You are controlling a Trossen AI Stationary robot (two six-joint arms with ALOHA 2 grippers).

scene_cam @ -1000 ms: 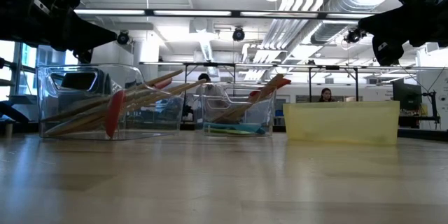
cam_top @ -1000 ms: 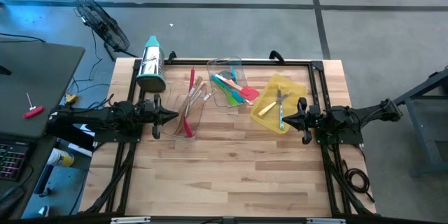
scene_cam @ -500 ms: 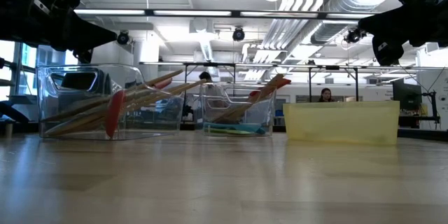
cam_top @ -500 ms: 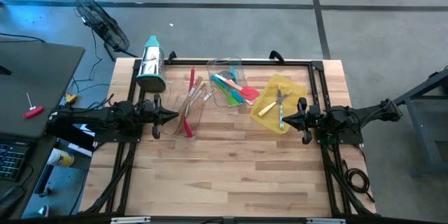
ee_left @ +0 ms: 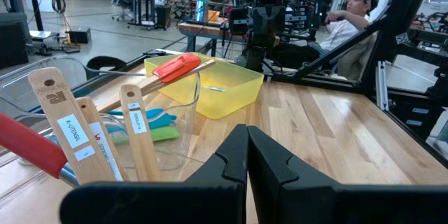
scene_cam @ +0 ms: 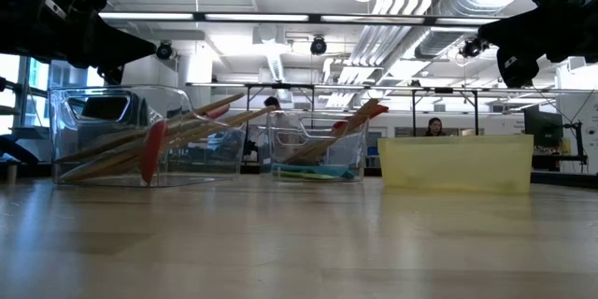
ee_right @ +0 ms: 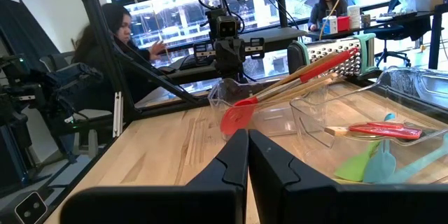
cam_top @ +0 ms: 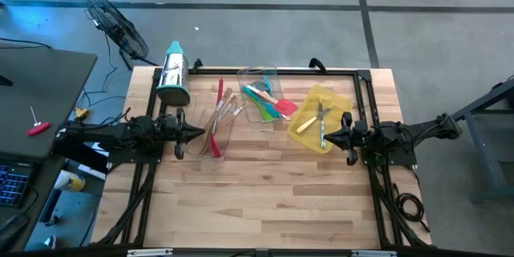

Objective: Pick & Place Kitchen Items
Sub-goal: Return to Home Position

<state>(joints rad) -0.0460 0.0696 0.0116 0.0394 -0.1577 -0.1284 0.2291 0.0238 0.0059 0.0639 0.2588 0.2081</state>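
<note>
Wooden utensils and a red spatula [cam_top: 217,119] lie in a clear tray [cam_top: 226,132] at the table's left. Teal, green and red spatulas [cam_top: 269,104] lie in a second clear tray [cam_top: 259,74] at the far middle. Metal cutlery [cam_top: 321,120] lies in a yellow tray [cam_top: 333,96] at the right. My left gripper [cam_top: 201,134] is shut and empty beside the left tray. My right gripper [cam_top: 324,137] is shut and empty beside the yellow tray. Both hover above the table in the low view.
A steel box grater with a teal top [cam_top: 173,75] lies at the far left corner. The near half of the wooden table [cam_top: 265,201] holds no objects. A black frame [cam_top: 353,72] runs along the far and side edges. People sit beyond the table [ee_right: 112,35].
</note>
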